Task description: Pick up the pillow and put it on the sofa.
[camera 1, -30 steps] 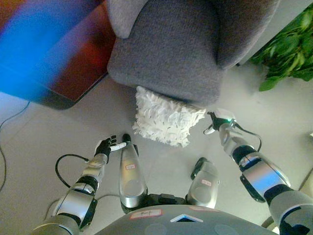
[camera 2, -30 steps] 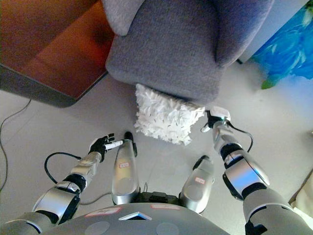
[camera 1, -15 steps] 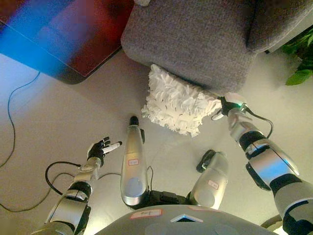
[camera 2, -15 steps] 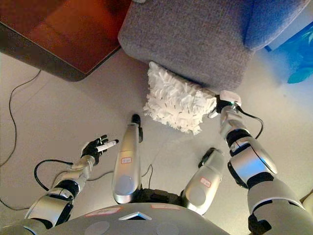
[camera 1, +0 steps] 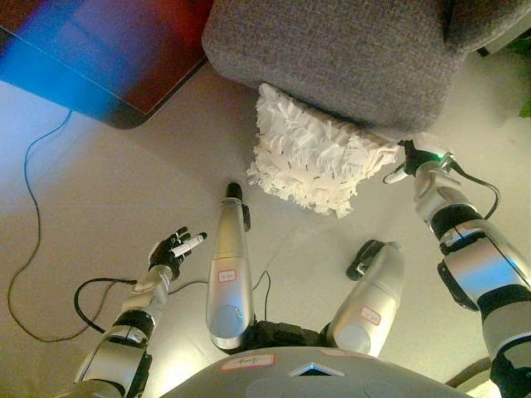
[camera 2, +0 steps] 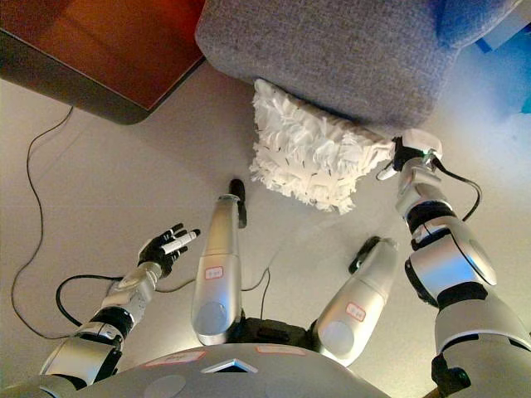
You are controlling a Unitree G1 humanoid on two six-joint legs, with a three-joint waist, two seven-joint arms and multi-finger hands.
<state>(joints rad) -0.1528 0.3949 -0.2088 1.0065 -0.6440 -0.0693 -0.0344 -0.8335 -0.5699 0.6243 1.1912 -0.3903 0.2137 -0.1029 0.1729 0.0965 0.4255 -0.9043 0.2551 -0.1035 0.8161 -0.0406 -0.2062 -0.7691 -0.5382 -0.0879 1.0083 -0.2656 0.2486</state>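
A white ruffled pillow (camera 1: 311, 153) lies on the floor, leaning against the front of the grey sofa (camera 1: 332, 50). My right hand (camera 1: 412, 159) is at the pillow's right corner, touching it; its fingers are mostly hidden behind the wrist. My left hand (camera 1: 172, 249) is open with straight fingers, low over the floor, well to the left of the pillow and apart from it. The same shows in the right eye view, with the pillow (camera 2: 315, 149) and my left hand (camera 2: 166, 246).
A dark red-brown low table (camera 1: 99, 50) stands at the upper left, beside the sofa. A thin cable (camera 1: 33, 207) runs across the light floor on the left.
The camera has shifted, so the sofa and pillow sit slightly higher and to the right. My right hand stays at the pillow's right corner. My left hand remains open over the floor.
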